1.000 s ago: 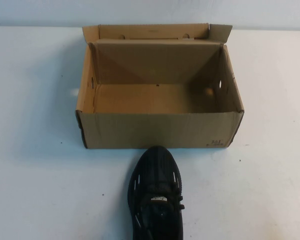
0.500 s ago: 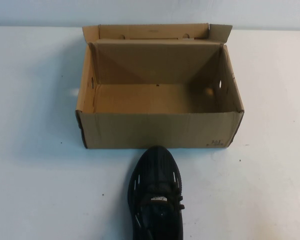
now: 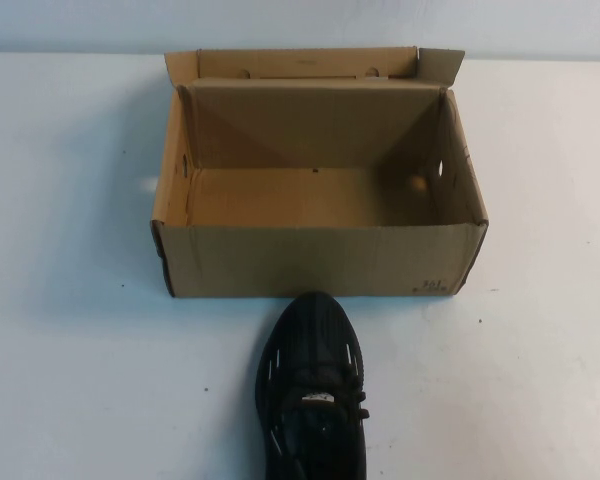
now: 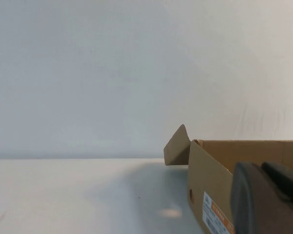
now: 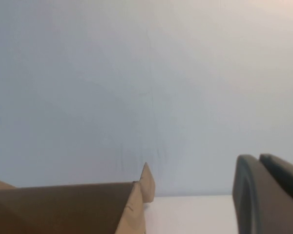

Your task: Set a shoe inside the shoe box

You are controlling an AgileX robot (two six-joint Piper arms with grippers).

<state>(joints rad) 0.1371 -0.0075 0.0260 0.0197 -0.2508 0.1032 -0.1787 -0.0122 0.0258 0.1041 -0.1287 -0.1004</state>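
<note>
Black lace-up sneaker with white side dashes lay on the white counter, toe touching or just short of the near wall of the open brown corrugated cardboard box. Left tool was raised beside the box's labelled wall; right tool beside the opposite wall. Neither touched the sneaker. Finger state of both: closed, empty.
</note>
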